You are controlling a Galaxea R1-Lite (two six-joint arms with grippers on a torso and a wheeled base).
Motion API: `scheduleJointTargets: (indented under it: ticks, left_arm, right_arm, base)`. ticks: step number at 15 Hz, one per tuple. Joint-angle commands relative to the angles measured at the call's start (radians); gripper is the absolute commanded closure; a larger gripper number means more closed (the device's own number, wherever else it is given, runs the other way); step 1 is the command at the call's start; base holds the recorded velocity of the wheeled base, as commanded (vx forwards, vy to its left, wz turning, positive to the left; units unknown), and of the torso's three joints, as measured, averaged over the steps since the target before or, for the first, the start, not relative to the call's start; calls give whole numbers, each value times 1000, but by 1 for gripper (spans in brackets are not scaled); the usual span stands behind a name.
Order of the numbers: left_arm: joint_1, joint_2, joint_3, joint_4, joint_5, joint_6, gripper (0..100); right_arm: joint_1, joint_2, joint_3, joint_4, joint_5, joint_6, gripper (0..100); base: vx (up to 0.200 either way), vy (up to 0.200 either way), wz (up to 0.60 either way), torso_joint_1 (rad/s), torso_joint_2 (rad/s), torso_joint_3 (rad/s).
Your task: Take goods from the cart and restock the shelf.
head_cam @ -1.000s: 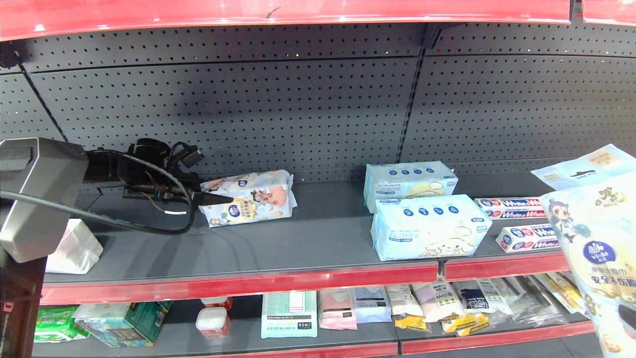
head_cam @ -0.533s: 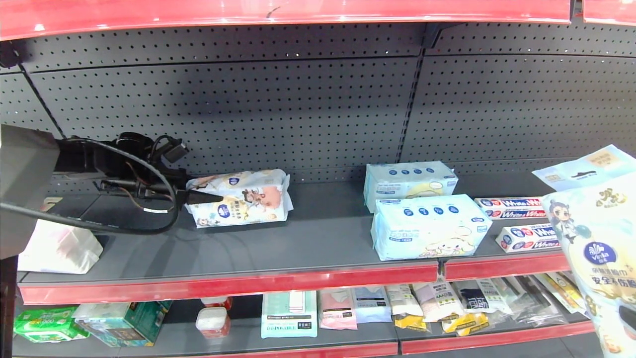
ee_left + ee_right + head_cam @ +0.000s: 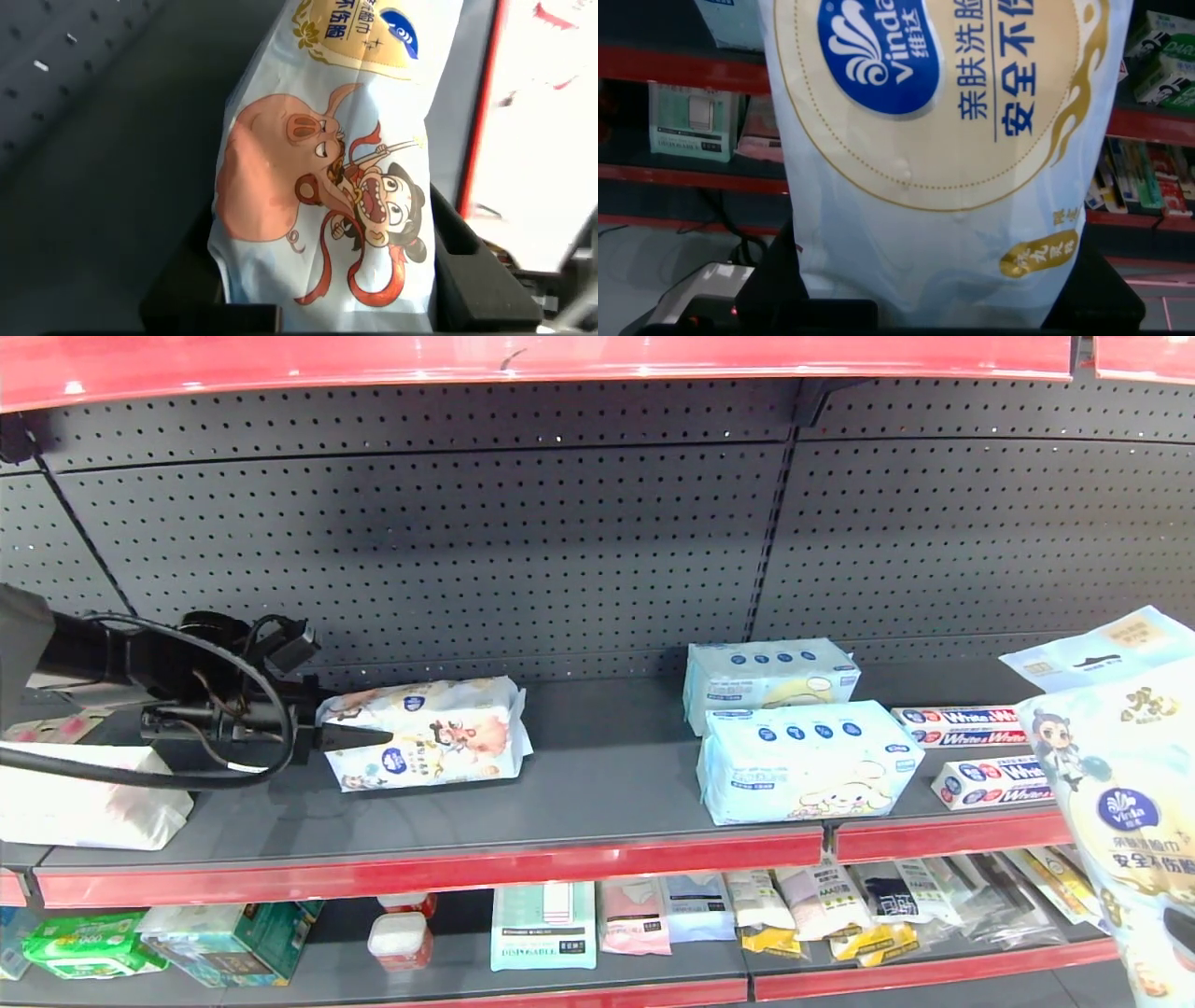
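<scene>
A wipes pack with cartoon print lies on its side low over the left part of the grey middle shelf. My left gripper is shut on its left end. In the left wrist view the pack sits between the two dark fingers of the left gripper. I cannot tell whether it touches the shelf. My right gripper is shut on a tall white refill bag. This bag hangs in front of the shelf at the far right.
Two blue-white tissue packs and two toothpaste boxes lie on the right of the middle shelf. A white bag lies at its left end. The shelf's red front lip runs across. The lower shelf holds several small packs.
My left gripper has carried the wipes pack to the left along the shelf and a little toward its front. The right arm and its bag have not moved.
</scene>
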Motion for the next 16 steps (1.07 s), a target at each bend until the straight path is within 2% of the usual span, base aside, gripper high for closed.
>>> scheduleJointTargets:
  ticks: [1,3,4,7,8,9,11,14,16]
  left_arm:
    - [9,-17,90,-66,0,6,100]
    - [11,-49,176,-123,-3,10,100]
    - [9,-68,199,-126,-3,10,100]
    - [12,-95,231,-131,-50,10,100]
    - [26,-94,236,-131,-92,23,100]
    - [37,-91,237,-131,-103,39,100]
    - [47,-86,239,-131,-107,60,100]
    - [49,-88,242,-129,-106,74,100]
    - [47,-86,256,-125,-106,108,100]
  right_arm:
    - [0,2,2,0,0,-2,100]
    - [0,-1,0,0,0,-2,100]
    - [0,-1,0,0,-1,-2,100]
    - [0,-3,2,0,-1,-2,100]
    - [0,-3,2,0,-1,-2,100]
    - [0,-4,0,0,-1,-2,100]
    - [0,-4,0,0,-3,-2,100]
    - [0,-4,0,0,-8,-2,100]
    - [0,-4,0,0,-8,-2,100]
  base:
    - [0,0,0,0,0,0]
    - [0,0,0,0,0,0]
    - [0,0,0,0,0,0]
    - [0,0,0,0,0,0]
    - [0,0,0,0,0,0]
    - [0,0,0,0,0,0]
    - [0,0,0,0,0,0]
    - [0,0,0,0,0,0]
    - [0,0,0,0,0,0]
